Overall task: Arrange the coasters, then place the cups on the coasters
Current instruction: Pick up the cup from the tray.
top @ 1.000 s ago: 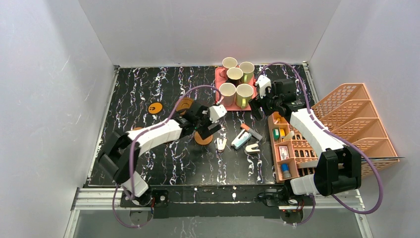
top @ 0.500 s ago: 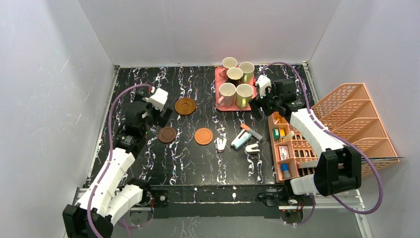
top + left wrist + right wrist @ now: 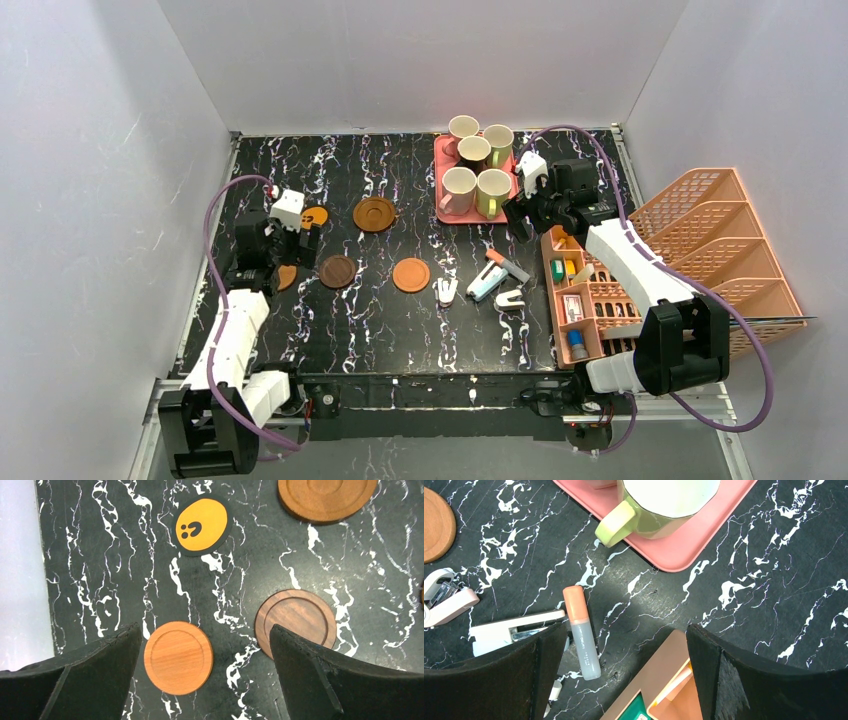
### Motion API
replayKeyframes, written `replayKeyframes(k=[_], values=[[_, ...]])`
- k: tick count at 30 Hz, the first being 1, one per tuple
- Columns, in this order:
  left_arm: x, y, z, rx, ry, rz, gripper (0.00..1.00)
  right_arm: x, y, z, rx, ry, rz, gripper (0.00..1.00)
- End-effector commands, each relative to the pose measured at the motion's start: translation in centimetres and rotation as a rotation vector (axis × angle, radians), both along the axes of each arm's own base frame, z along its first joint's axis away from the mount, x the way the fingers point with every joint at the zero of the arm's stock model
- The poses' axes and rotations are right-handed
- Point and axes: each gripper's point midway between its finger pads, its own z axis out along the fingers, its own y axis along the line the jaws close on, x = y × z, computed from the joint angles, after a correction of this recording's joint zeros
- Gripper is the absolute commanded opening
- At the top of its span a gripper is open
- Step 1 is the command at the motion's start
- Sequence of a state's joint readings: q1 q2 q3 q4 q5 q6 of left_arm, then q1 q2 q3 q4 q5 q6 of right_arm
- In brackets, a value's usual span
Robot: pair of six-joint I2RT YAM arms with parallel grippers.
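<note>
Several coasters lie on the black marbled table. An orange one with a face (image 3: 315,216) (image 3: 201,526) and a brown rimmed one (image 3: 374,214) (image 3: 325,497) lie farther back. A dark brown one (image 3: 338,271) (image 3: 296,622), a plain orange one (image 3: 286,277) (image 3: 178,657) and another orange one (image 3: 411,275) (image 3: 434,525) lie nearer. My left gripper (image 3: 288,245) (image 3: 205,632) hangs open above the plain orange and dark brown coasters, touching neither. Several cups (image 3: 475,165) stand on the pink tray (image 3: 442,212) (image 3: 704,535). The yellow-green cup (image 3: 664,505) is just beyond my open, empty right gripper (image 3: 520,212) (image 3: 626,630).
A lip-balm tube (image 3: 581,632), a white stapler (image 3: 509,630) and small white clips (image 3: 447,290) lie in front of the tray. A peach organiser (image 3: 575,300) (image 3: 664,680) with small items stands at the right, with a large peach rack (image 3: 720,250) beyond it.
My left arm has swung from the table's middle out to the left and now hovers over the left coasters. The right arm has not moved.
</note>
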State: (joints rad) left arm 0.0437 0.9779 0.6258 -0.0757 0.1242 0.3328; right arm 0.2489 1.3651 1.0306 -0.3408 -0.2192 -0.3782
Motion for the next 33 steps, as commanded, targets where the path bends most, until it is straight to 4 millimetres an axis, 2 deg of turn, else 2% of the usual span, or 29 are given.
replayKeyframes(k=[1,5,10,14,24,27,30,33], values=[[0.5,-1.0,0.4,-0.09,-0.038,-0.01,0.98,0.7,0.1,2.5,0.013,-0.076,0.008,0.98],[0.3,-0.6,0.2,-0.092,-0.033,0.013,0.98,0.8,0.1,2.5,0.01,-0.077,0.005,0.98],[-0.3,-1.5,-0.9,-0.124,-0.018,-0.018,0.98,0.8,0.1,2.8,0.014,-0.087,0.003,0.98],[-0.1,-1.9,-0.8,-0.148,-0.058,-0.034,0.98,1.0,0.0,2.5,0.012,-0.081,-0.007,0.98],[-0.4,-2.1,-0.7,-0.164,-0.104,-0.034,0.98,2.2,1.3,2.5,0.139,-0.039,-0.093,0.98],[-0.5,-2.1,-0.7,-0.159,-0.109,-0.037,0.98,2.7,1.7,3.4,0.189,-0.014,-0.134,0.98],[-0.6,-2.3,-0.6,-0.161,-0.114,-0.044,0.98,3.4,2.2,5.3,0.238,-0.003,-0.162,0.98],[-0.6,-2.5,-0.7,-0.167,-0.114,-0.057,0.98,4.4,2.2,6.0,0.246,-0.035,-0.176,0.98]])
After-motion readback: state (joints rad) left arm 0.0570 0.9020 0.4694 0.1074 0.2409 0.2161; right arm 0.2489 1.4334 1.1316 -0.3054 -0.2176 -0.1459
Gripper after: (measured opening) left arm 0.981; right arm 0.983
